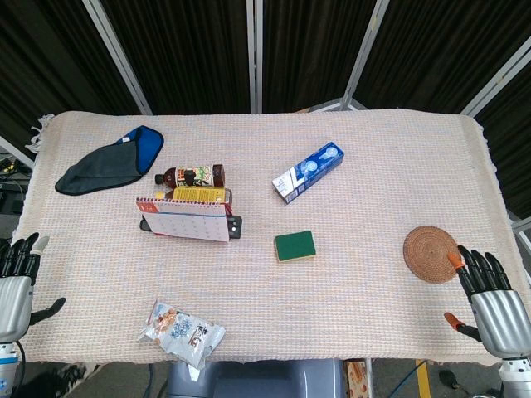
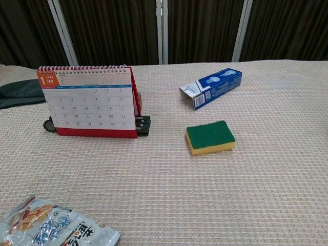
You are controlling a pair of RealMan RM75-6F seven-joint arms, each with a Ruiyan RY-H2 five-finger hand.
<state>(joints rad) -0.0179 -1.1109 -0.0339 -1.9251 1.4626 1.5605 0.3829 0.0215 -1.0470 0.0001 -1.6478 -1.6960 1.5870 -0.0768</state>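
My left hand hovers at the table's front left corner, fingers spread, holding nothing. My right hand sits at the front right corner, fingers spread and empty, just below a round woven coaster. A green and yellow sponge lies mid-table. A desk calendar stands left of it. Behind the calendar lie a brown bottle and a yellow box. A blue carton lies behind the sponge. Neither hand shows in the chest view.
A dark blue cloth pouch lies at the back left. A snack packet rests near the front edge. A small black object sits at the calendar's right foot. A woven cloth covers the table.
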